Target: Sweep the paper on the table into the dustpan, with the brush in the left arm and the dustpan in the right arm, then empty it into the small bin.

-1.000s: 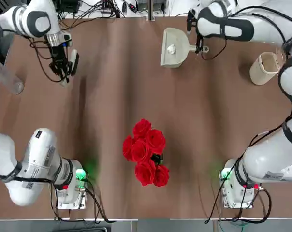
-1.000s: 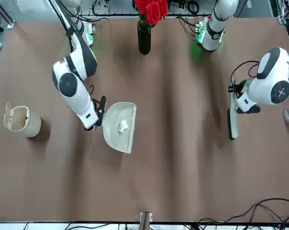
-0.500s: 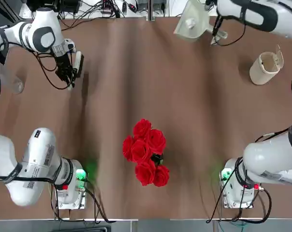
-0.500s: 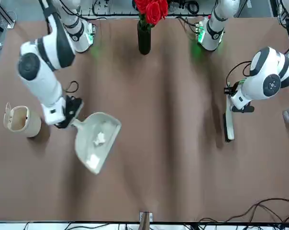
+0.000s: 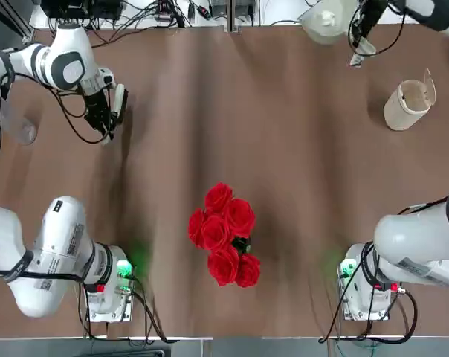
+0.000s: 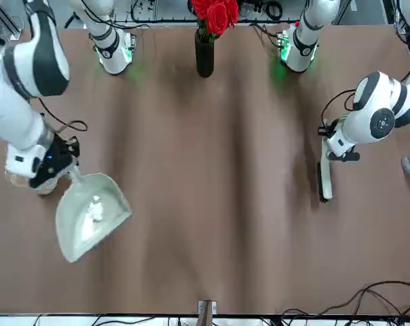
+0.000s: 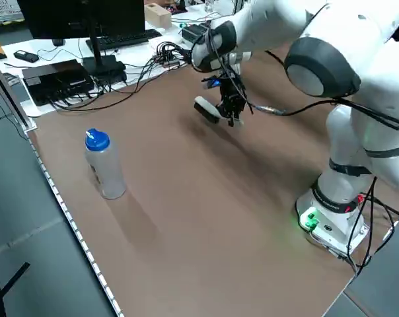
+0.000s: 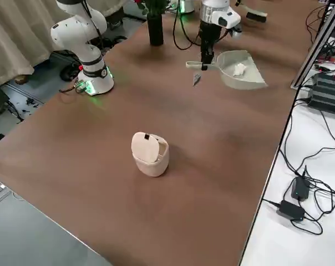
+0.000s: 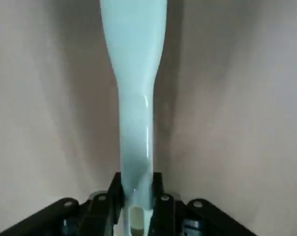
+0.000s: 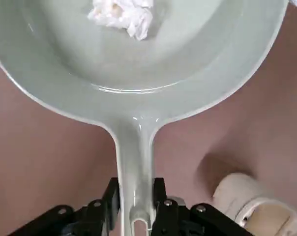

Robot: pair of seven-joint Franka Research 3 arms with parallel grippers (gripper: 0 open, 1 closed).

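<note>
Seen from overhead, a brown tabletop (image 5: 284, 186) carries two white robot arms based at its near edge. The right claw (image 10: 134, 216) pinches the stubby handle of the dustpan (image 10: 138, 64), which it holds in the air at about one o'clock, over the far edge of the tabletop. The paper (image 10: 121, 14), a small crumpled white ball, lies inside the scoop, so the sweeping looks done. The bin (image 5: 409, 104) stands at about two o'clock, near the dustpan but apart from it, with its flap lid tipped up and its mouth open. The left claw (image 9: 133, 216) is pressed together on the handle of the brush (image 9: 133, 98) at about ten o'clock, holding it low over the tabletop, out of the way. A bunch of red roses (image 5: 224, 234) in a dark vase stands near the centre, toward six o'clock, and a clear bottle (image 7: 104, 165) with a blue cap sits at nine o'clock by the left edge. The step in hand appears to be carrying the loaded dustpan to the bin. The next move likely calls for bringing the scoop's lip over the bin's mouth, keeping it level so the paper stays put, then tipping it.
</note>
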